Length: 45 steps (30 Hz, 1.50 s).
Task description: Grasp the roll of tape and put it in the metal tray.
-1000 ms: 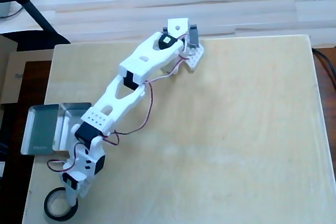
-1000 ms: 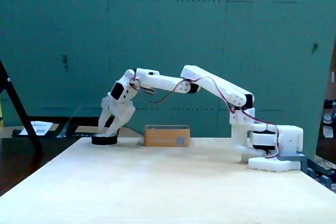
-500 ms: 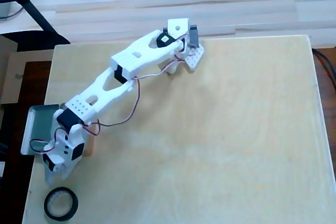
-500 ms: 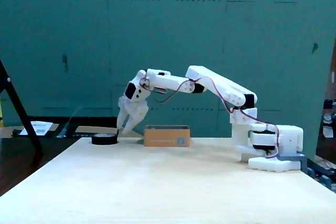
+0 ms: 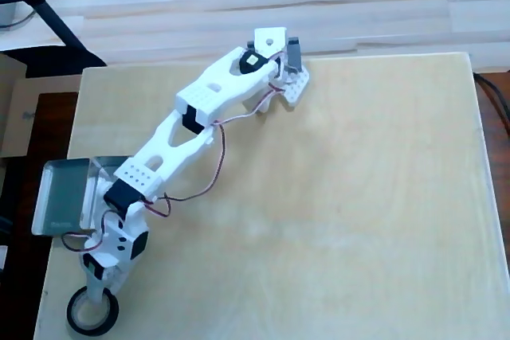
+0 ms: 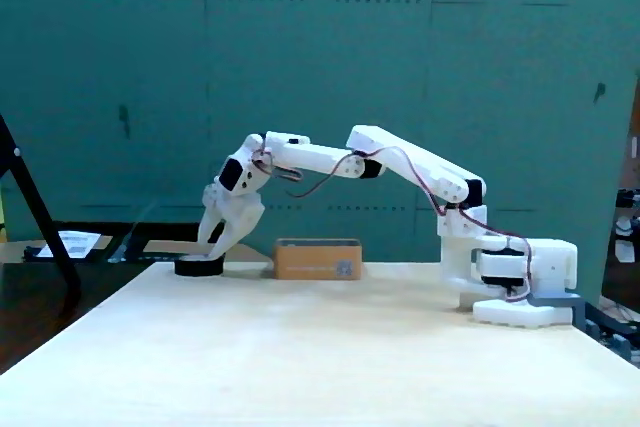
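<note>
The roll of tape (image 5: pixel 92 310) lies flat on the counter (image 5: pixel 335 220) at the near left corner in the overhead view, its open centre facing up, and it has not been lifted: in the fixed view it shows as a low black disc (image 6: pixel 199 267) resting on the counter's far left edge. The arm is stretched out from its base at the far side of the counter and bent down over the roll, with the gripper (image 5: pixel 102 292) reaching into or onto the ring; one white finger appears to cross the roll's rim into the open centre in the overhead view, while the fixed view shows the gripper tip (image 6: pixel 214 250) touching down at the roll's top edge. Whether the jaws have closed on the rim I cannot tell; they look somewhat parted in the fixed view, but the angle leaves it uncertain. The metal tray (image 5: pixel 57 224) sits just beyond the roll toward the far side in the overhead view, hanging partly past the counter's left edge, its greyish-green compartment bare and the other part hidden under the arm. In the fixed view the tray reads as a tan-reflecting box (image 6: pixel 318 258) to the right of the roll. By my judgement the task is at the grasping stage: the approach is made, while the grip, the lift, the short carry to the tray and the release are all left to do.
</note>
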Each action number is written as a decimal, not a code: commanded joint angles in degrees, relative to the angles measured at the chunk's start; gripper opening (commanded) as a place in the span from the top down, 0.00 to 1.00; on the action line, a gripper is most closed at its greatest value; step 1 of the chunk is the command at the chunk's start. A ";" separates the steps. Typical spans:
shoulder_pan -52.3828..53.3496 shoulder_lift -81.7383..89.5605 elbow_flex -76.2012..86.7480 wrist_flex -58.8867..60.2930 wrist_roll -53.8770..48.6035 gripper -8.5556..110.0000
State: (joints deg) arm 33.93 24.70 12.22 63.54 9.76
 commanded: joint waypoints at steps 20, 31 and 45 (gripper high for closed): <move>-0.18 0.62 -1.85 6.94 0.53 0.83; -0.35 0.62 -1.67 6.86 0.09 0.83; -0.44 0.62 -2.02 6.24 -0.18 0.83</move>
State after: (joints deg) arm 34.01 24.61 12.22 70.31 9.76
